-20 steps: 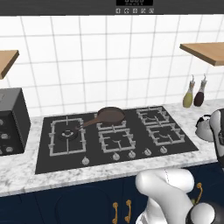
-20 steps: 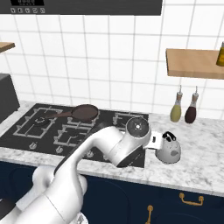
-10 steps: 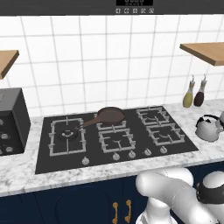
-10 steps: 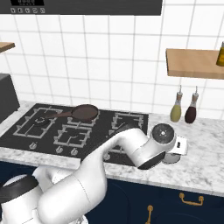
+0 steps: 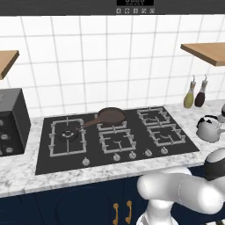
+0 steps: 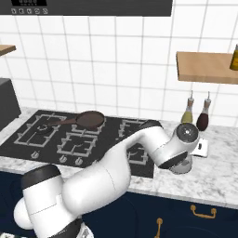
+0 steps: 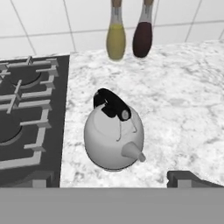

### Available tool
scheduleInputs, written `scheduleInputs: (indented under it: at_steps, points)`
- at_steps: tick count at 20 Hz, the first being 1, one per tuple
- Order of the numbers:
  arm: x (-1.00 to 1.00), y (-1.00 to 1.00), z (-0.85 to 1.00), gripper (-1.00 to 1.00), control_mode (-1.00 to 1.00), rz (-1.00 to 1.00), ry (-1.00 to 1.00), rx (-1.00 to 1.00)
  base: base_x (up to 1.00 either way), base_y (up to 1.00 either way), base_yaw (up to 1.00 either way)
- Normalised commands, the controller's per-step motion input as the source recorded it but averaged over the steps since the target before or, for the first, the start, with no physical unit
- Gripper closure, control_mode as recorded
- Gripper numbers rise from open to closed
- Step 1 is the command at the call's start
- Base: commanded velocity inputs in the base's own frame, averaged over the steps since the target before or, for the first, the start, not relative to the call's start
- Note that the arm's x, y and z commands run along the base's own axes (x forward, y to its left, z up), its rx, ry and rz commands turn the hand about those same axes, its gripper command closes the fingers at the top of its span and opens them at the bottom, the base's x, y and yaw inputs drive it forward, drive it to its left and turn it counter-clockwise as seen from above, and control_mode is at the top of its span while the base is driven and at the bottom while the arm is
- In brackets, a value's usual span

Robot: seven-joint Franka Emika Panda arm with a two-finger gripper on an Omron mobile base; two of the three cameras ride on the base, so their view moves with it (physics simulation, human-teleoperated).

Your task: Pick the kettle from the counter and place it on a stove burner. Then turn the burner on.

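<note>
In the left base view the kettle (image 5: 208, 129) stands on the marbled counter (image 5: 26, 171) just right of the black cooktop (image 5: 44, 160), with two slim bottles (image 5: 195, 93) behind it near the tiled wall and a brown frying pan (image 5: 110, 116) on a rear burner. In the right base view the white arm bends over the counter's (image 6: 218, 179) right part, its wrist covering the spot beside the cooktop (image 6: 18, 148), the bottles (image 6: 195, 116) just behind. In the hand view the kettle (image 7: 114, 136) sits upright on the counter (image 7: 183, 100) beside the cooktop (image 7: 57, 131), spout toward the camera, and two dark fingertips show at the bottom left and right clear of it, so I can tell the gripper stands wide open
</note>
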Motion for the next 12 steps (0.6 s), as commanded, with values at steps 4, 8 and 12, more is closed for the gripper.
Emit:
scheduleInputs:
  at_steps: [4,8,12]
  points:
    - [0.31,-0.03,-0.08,-1.0,-1.0,0.0,0.0,0.03,0.0,0.0,0.0]
    - [0.25,-0.01,-0.09,-1.0,-1.0,0.02,0.03,0.03,0.0,0.0,0.0]
    - [0.15,-0.01,-0.19,-1.0,-1.0,0.07,0.07,0.0,0.0,0.0,0.0]
